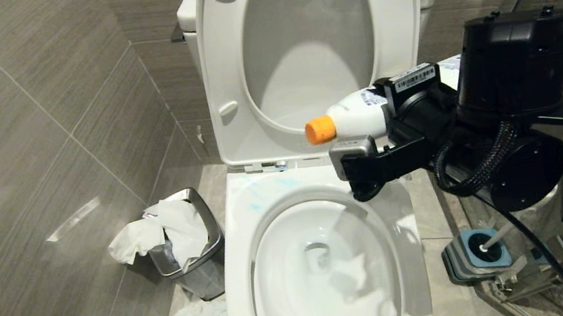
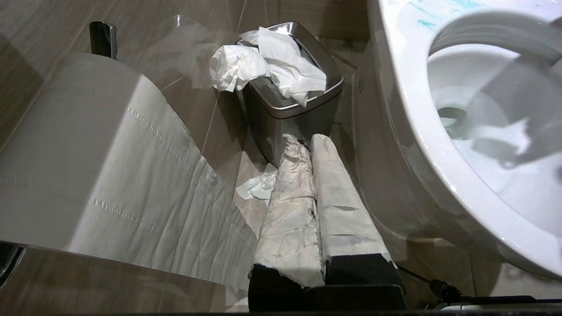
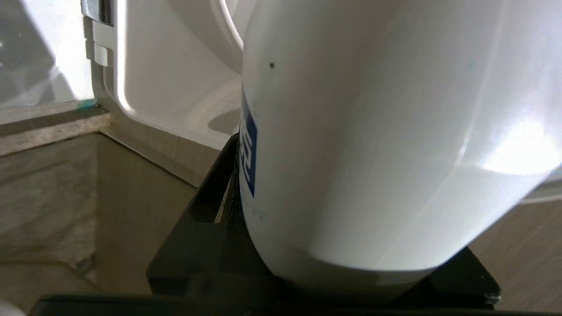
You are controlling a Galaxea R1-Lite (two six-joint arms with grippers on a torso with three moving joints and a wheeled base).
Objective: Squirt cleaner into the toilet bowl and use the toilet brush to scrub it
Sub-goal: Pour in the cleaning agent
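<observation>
Holding the cleaner bottle [image 1: 360,113] level in our right gripper [image 1: 393,105], jaws clamped on it, we see its orange cap [image 1: 320,130] pointing left above the toilet bowl [image 1: 323,271] rim.

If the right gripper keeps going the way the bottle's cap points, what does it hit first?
Likely the raised toilet seat. The right gripper holds the bottle about level above the toilet bowl, orange cap toward the seat's lower edge. Depth is unclear, so it might pass in front.
</observation>
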